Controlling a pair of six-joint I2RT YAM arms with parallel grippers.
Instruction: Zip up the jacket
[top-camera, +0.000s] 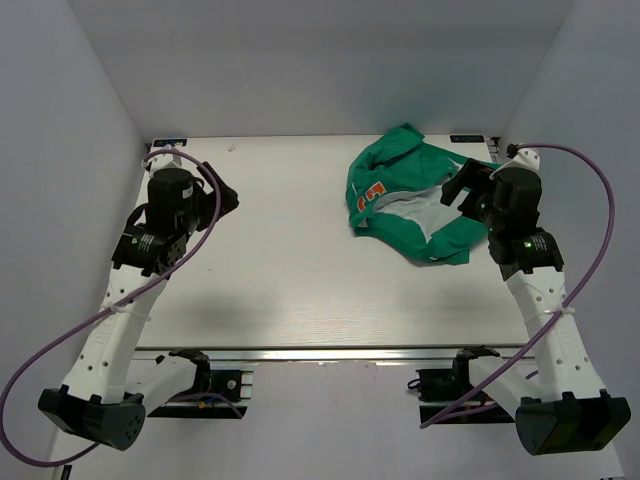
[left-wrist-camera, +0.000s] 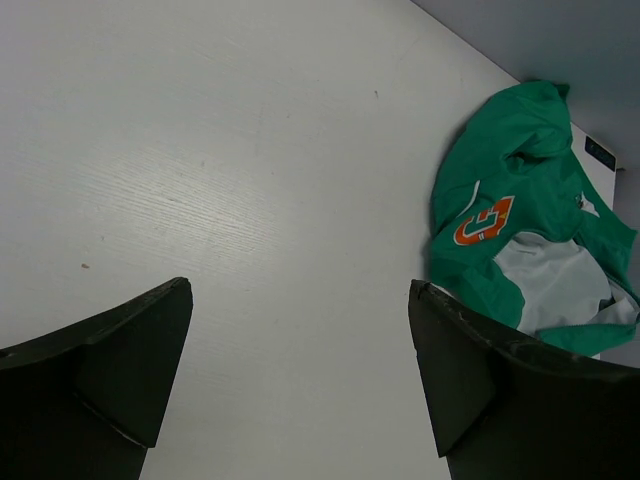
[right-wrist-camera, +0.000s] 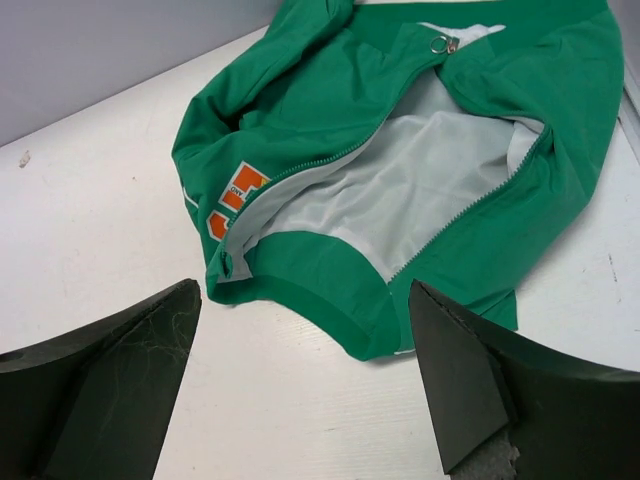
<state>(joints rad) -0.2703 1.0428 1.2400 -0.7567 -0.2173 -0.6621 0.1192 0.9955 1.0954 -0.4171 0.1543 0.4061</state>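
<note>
The green jacket (top-camera: 405, 190) lies crumpled at the table's far right, its zip undone and pale grey lining (right-wrist-camera: 400, 190) showing. An orange chest letter (left-wrist-camera: 483, 221) faces up on its left half. The metal zip pull (right-wrist-camera: 445, 43) sits at the far end of the opening. My right gripper (top-camera: 458, 190) hovers over the jacket's right part, open, with the green hem (right-wrist-camera: 330, 310) just beyond its fingertips (right-wrist-camera: 430, 310) and nothing between them. My left gripper (top-camera: 228, 198) is open over bare table, well left of the jacket (left-wrist-camera: 520, 150).
The white table (top-camera: 300, 280) is boxed in by grey-white walls on the left, back and right. The jacket's right edge lies close to the table's right edge (right-wrist-camera: 630, 110). A small speck (right-wrist-camera: 24, 158) lies on the tabletop.
</note>
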